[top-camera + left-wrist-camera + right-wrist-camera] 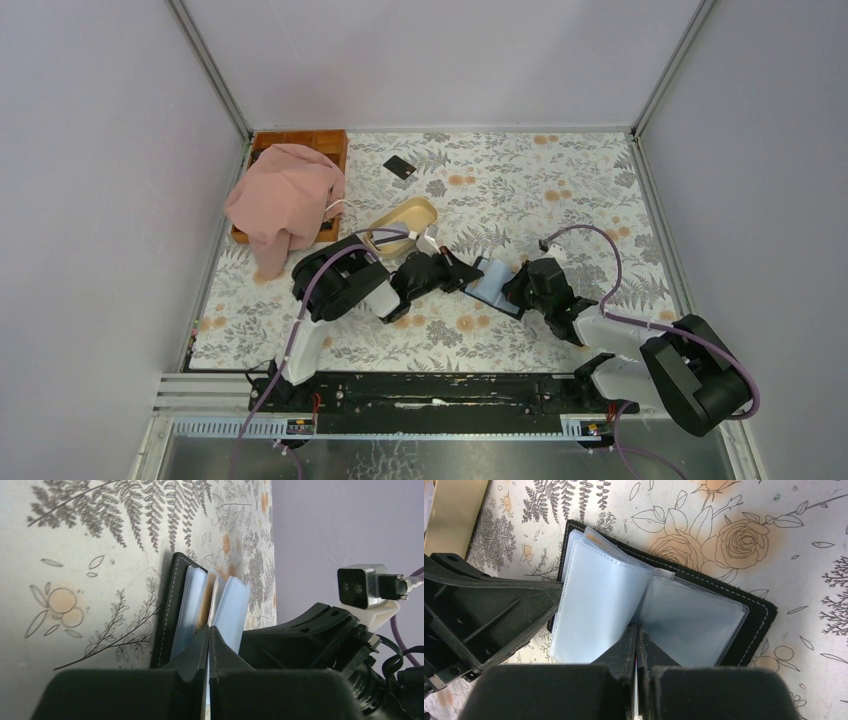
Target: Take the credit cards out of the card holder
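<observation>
The card holder [493, 281] lies open on the worktop [560, 190] between both arms. The left claw [474, 276] meets its left end and the right claw [512, 291] its middle fold, both pressed together.

Robot lab test cell, plain lilac wall panels [100, 150] on three sides, metal corner posts [212, 70], worktop [570, 190] under a flowered cover, left arm [340, 285] and right arm [650, 355] bolted to a black rail [440, 390]

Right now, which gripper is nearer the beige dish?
Left. The left gripper sits close by the dish, at the holder's dish-side edge; the right gripper is farther off, across the holder.
</observation>
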`<state>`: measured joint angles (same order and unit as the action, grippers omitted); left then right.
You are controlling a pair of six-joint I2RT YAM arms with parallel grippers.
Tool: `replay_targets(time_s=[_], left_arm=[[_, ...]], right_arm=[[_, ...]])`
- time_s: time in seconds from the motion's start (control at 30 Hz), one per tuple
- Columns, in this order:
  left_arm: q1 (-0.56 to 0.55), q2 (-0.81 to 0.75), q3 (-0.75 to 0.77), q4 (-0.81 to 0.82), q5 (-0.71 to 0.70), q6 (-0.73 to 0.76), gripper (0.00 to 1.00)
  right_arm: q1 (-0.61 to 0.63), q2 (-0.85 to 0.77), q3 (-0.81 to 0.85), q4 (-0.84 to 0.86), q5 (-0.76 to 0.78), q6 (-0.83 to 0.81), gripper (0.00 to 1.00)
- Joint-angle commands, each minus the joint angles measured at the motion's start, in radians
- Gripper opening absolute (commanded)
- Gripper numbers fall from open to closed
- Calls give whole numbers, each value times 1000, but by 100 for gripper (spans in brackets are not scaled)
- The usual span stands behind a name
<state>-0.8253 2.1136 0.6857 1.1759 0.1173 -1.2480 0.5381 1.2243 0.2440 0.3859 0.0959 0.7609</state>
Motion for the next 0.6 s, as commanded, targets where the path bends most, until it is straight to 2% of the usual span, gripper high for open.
replay_targets(time_s=[0.0, 0.2, 0.43, 0.57], left_arm=[[-109, -4, 88, 174, 291, -56, 0], [-119, -5, 118, 130, 295, -41, 0], [-133, 17, 112, 163, 291, -62, 0], [-135, 4, 95, 142, 275, -45, 0]], right_arm=[[30, 21, -31, -117, -148, -2, 0], [30, 3, -28, -128, -145, -2, 0], [30, -37, -25, -162, -134, -11, 0], [30, -122, -26, -224, -119, -6, 0]])
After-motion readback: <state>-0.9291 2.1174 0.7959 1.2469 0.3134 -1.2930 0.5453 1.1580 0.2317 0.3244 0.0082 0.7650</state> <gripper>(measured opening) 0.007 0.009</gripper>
